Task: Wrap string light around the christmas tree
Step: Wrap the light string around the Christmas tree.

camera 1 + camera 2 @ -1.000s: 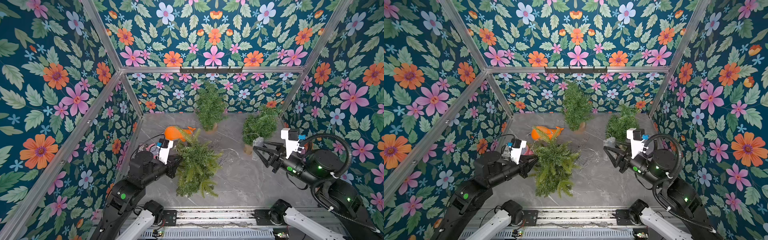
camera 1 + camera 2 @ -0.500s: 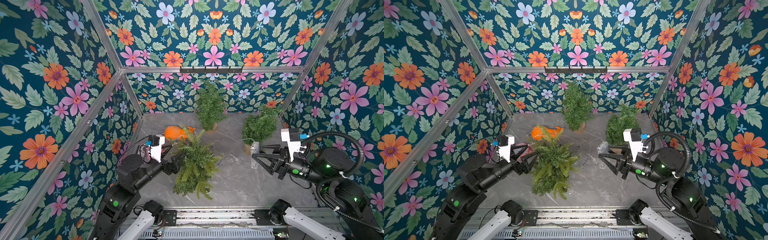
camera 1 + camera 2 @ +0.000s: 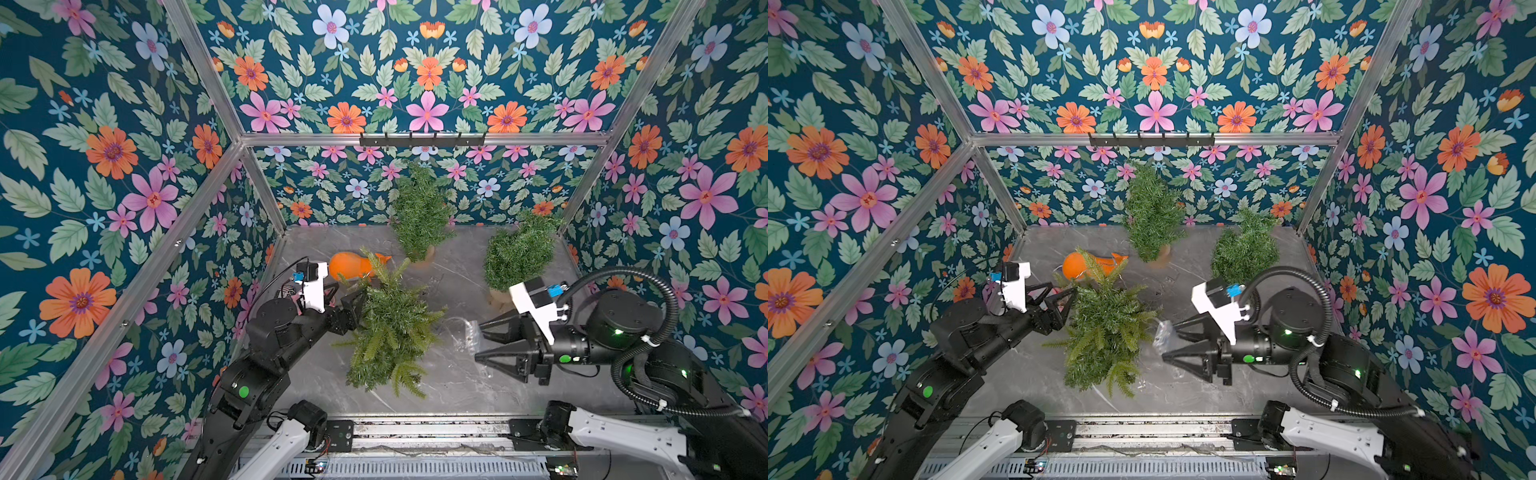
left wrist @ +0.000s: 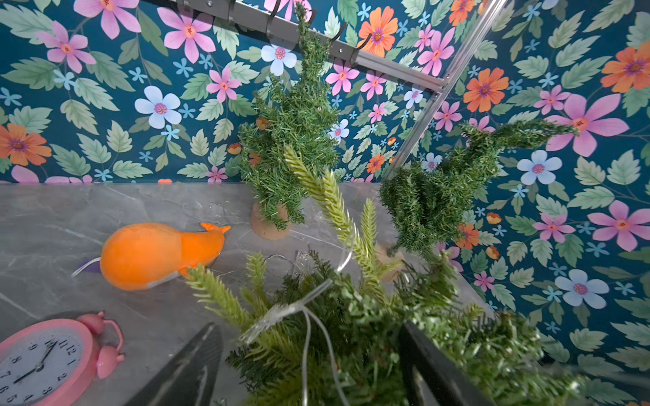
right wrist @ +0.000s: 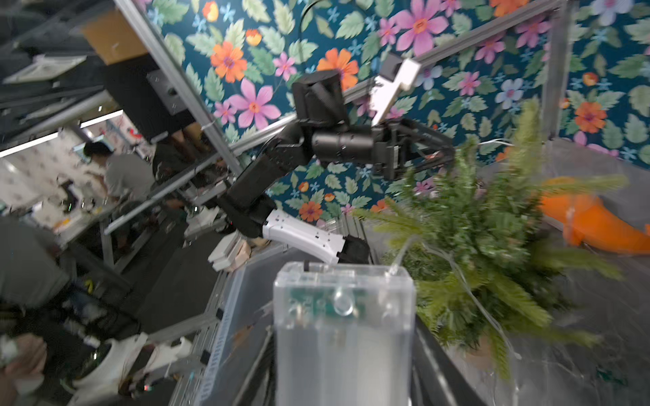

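The christmas tree (image 3: 390, 332) with fern-like branches stands mid-table, leaning a little, in both top views (image 3: 1106, 332). The clear string light (image 4: 274, 316) lies over its branches, thin wire trailing down through the foliage. My left gripper (image 3: 349, 293) is open at the tree's upper left side; in the left wrist view its jaws stand wide apart round branches and wire, gripping nothing (image 4: 313, 369). My right gripper (image 3: 480, 341), right of the tree, is shut on the string light's clear battery box (image 5: 343, 334), from which a wire runs to the tree.
An orange plush toy (image 3: 353, 266) lies behind the tree. Two darker small trees (image 3: 419, 216) (image 3: 519, 253) stand at the back. A pink alarm clock (image 4: 42, 358) sits near the left arm. Floral walls enclose three sides; a hook rail (image 3: 422, 139) crosses the back wall.
My left gripper, shut among the tree's branches a second ago, now stands open. My right gripper has carried the battery box leftward and toward the front, closer to the tree.
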Controlling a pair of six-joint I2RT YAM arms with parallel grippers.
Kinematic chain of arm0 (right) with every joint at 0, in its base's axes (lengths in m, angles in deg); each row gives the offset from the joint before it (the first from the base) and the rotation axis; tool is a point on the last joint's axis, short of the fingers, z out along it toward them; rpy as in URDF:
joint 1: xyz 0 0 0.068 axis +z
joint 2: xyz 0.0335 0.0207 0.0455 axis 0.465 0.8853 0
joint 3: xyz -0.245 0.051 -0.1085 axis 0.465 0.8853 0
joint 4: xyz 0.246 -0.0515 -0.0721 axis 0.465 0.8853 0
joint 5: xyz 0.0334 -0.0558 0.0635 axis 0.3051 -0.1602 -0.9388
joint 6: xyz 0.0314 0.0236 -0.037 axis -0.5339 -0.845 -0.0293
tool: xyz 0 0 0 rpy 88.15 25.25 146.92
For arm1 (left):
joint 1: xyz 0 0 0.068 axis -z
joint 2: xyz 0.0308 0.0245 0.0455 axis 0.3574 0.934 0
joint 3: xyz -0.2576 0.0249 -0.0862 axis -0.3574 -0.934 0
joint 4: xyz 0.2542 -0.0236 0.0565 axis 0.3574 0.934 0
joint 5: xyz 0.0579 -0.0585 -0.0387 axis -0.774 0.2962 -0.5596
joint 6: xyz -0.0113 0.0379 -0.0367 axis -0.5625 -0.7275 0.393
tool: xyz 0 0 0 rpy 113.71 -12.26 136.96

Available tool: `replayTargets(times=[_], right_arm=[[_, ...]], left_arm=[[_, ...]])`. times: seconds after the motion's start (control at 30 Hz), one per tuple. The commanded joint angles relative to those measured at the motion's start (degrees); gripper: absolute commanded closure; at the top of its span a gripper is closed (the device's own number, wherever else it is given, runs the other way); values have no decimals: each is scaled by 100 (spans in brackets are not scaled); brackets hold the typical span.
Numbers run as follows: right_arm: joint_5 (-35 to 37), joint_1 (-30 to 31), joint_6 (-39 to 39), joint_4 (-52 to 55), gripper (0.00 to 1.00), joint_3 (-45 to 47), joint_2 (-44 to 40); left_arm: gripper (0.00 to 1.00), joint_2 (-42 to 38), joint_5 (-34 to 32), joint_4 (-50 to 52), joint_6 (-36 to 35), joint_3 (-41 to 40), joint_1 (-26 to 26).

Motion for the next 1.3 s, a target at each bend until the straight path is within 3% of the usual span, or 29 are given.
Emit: replayTargets(times=[0.0,0.17,0.3,0.4,0.57,0.73,0.97,1.27], right_arm=[[1836,1131,1205,188,63,-341,547],[1559,1278,1262,197,63,-1068,1335],[1504,1287,1336,127,64,-1248,1611],[1535,1294,1333,76,65,-1224,1682],[1705,1400,1347,58,68,-1287,1568],[2662,1407,1450,-386,68,-824,1079],[3463,1403,1559,-680,68,-664,781],[5465,1402,1882,-1299,69,-244,66]], left_arm=[[24,88,-256,-120,108,38,-7],[31,135,-420,-200,180,-1,0],[36,178,-85,-359,285,-163,-10],[34,197,30,-419,323,-284,-5],[31,178,-519,-341,341,-296,-2],[28,93,-939,-406,419,-296,0],[25,184,-1521,-419,516,-349,-5],[23,276,-1675,-481,543,-341,-5]])
